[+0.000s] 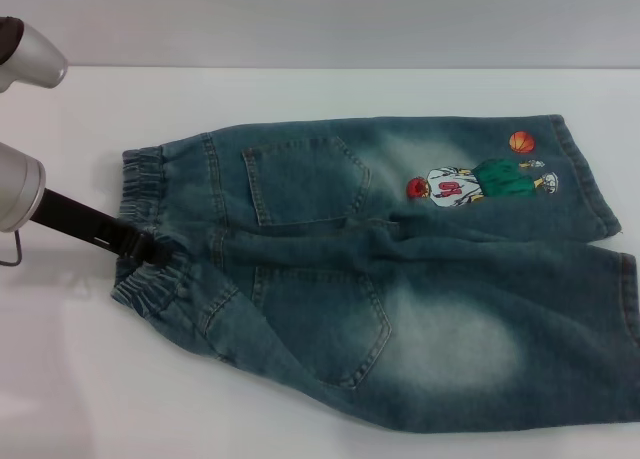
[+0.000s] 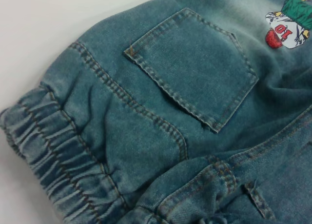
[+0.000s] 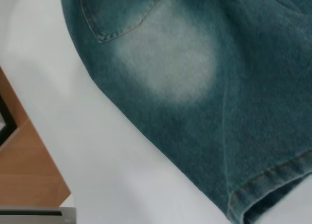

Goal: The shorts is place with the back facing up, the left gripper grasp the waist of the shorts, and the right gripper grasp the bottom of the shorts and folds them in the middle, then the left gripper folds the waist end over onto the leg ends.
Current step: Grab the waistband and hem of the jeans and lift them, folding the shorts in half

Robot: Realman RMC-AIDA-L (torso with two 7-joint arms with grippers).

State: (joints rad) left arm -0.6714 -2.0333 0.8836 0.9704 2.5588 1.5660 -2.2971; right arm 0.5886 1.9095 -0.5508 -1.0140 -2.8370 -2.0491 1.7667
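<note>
The blue denim shorts (image 1: 400, 279) lie flat on the white table, back up, with both patch pockets showing. The gathered waist (image 1: 143, 174) points left and the leg hems (image 1: 598, 184) point right, beside the cartoon print (image 1: 470, 179) and orange ball. My left gripper (image 1: 150, 247) reaches in from the left to the middle of the waistband, where the denim bunches around its tip. The left wrist view shows the waistband (image 2: 53, 155), a pocket (image 2: 195, 68) and puckered cloth close below the camera. My right gripper is out of view; its wrist view shows a faded patch (image 3: 170, 58) and a leg hem (image 3: 273, 185).
The white table (image 1: 300, 99) extends behind and in front of the shorts. The near leg runs off the right edge of the head view. In the right wrist view the table edge drops off to a brown wooden floor (image 3: 24, 170).
</note>
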